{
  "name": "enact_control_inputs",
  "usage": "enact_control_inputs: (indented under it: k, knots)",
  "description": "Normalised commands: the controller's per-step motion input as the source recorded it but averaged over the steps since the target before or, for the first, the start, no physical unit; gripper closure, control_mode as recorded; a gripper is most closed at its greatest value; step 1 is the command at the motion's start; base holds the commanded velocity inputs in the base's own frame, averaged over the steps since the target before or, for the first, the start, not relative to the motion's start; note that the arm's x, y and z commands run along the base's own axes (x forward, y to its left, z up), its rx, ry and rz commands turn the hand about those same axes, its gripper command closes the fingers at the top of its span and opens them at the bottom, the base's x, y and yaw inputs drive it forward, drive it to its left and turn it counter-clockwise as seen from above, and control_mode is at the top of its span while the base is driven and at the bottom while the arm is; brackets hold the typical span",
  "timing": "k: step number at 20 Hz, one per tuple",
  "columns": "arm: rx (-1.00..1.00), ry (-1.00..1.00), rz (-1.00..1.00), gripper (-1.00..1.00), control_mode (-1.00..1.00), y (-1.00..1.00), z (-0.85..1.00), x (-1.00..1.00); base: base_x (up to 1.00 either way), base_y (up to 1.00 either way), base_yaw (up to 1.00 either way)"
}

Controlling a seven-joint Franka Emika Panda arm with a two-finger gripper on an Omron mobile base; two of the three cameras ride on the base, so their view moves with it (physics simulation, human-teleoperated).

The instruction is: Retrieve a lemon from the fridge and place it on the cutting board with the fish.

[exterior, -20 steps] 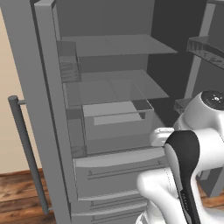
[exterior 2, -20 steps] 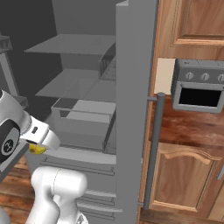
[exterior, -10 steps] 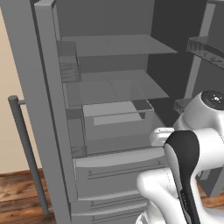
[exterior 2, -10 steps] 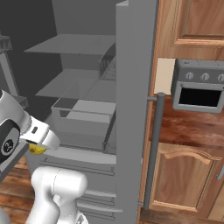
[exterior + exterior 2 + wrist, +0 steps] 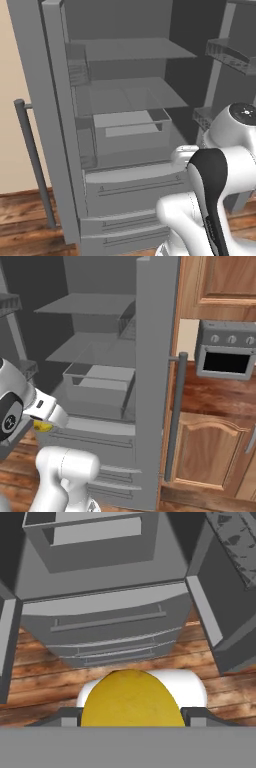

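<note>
Yellow item: the lemon point(image 5: 132, 698) is sitting between the fingers of the pincer point(image 5: 132, 712), filling the near bottom of the hand view; a sliver of it point(image 5: 43, 426) is also peeking out under the white wrist in the right base view.
Pincer state: it is pinching the lemon, a dark finger point(image 5: 67, 714) showing at either flank of the fruit.
Pincer location: it is hanging outside the fridge point(image 5: 55, 130), in front of the lower drawers point(image 5: 107, 624) and above the wooden floor point(image 5: 40, 687).
Fridge: both doors are standing open; the shelves point(image 5: 130, 50) and the clear bin point(image 5: 132, 127) are showing no other fruit.
Step in hand: judging by the grip and the position clear of the shelves, the retrieval is looking complete and the carry is just beginning.
Destination: the cutting board and the fish are lying somewhere outside these views.
Next move: it is likely calling for drawing the arm back, driving the base away from the fridge to the table bearing the board, and keeping the grip firm meanwhile.
Neighbouring fixtures: a toaster oven point(image 5: 225, 356) and a wooden cabinet point(image 5: 212, 453) are standing to the right of the fridge.
</note>
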Motion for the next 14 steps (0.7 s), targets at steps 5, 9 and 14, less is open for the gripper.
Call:
enact_control_inputs:
  k: [5, 9, 14]
  knots:
    - [0.0, 0.0, 0.0, 1.0, 1.0, 0.0, 0.0, 0.0, -0.57, -0.13, -0.02]
    - [0.0, 0.0, 0.0, 1.0, 1.0, 0.0, 0.0, 0.0, -0.56, -0.14, -0.03]
    - [0.0, 0.0, 0.0, 1.0, 1.0, 0.0, 0.0, 0.0, -0.46, -0.13, -0.03]
